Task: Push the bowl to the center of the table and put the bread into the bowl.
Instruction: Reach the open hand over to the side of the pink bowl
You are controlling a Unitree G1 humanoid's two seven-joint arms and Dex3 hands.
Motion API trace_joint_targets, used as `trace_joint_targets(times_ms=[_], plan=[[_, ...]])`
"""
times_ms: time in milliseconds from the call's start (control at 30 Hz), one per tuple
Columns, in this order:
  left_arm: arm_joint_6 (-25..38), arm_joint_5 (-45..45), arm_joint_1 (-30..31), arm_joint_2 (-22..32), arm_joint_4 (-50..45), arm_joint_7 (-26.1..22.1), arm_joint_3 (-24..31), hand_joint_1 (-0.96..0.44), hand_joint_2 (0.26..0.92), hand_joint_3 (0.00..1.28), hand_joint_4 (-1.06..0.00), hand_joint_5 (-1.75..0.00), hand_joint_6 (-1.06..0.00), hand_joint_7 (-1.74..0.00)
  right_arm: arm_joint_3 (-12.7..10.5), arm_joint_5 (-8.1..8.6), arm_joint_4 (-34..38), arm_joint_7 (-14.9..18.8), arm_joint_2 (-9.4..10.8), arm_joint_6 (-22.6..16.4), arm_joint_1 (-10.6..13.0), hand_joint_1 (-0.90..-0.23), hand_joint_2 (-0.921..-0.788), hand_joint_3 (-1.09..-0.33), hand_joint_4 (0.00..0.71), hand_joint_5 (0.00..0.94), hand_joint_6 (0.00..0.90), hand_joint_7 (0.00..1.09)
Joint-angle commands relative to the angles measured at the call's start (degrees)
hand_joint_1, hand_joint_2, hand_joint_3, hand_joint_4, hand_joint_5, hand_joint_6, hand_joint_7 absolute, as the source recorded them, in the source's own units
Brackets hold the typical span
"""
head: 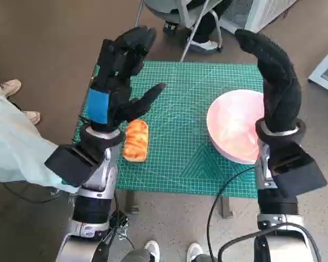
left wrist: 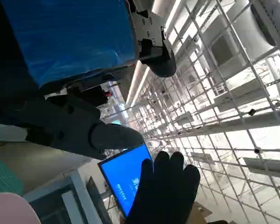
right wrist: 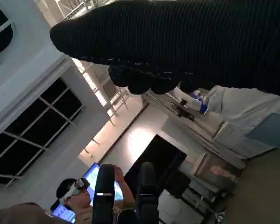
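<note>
bowl: pink bowl (head: 236,132) sits right of frame, near the worktop (head: 191,164) edge, not centered | bread (head: 135,140) lower left on the mat | left hand (head: 117,76) and right hand (head: 273,76) both raised, fingers apart, holding nothing, probably lining up the push

Head camera looks steeply down over the green mat (head: 197,142). Both wrist cameras tilt upward close behind their hands; the left one catches the right hand (left wrist: 165,191) at five o'clock.

A green cutting mat (head: 202,164) covers the small table. Brown floor (head: 44,43) surrounds it. A chair's metal legs (head: 192,33) stand beyond.
</note>
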Motion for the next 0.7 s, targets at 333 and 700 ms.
trace_joint_targets(times_ms=[333,700], plan=[[0.22,0.36,0.36,-0.52,-0.53,1.12,-0.05,-0.21,0.921,0.25,-0.43,-0.09,-0.12,-0.80,-0.06,-0.03,-0.04,0.14,-0.15,0.45,2.14,-0.555,-0.921,-0.764,0.344,0.000,0.035,0.77],[0.16,0.33,0.54,-0.66,-0.38,1.35,-0.14,-0.21,0.921,0.25,-0.43,-0.09,-0.12,-0.80,-0.12,0.28,-0.04,0.46,-0.40,0.56,2.39,-0.557,-0.921,-0.765,0.340,0.000,0.032,0.77]])
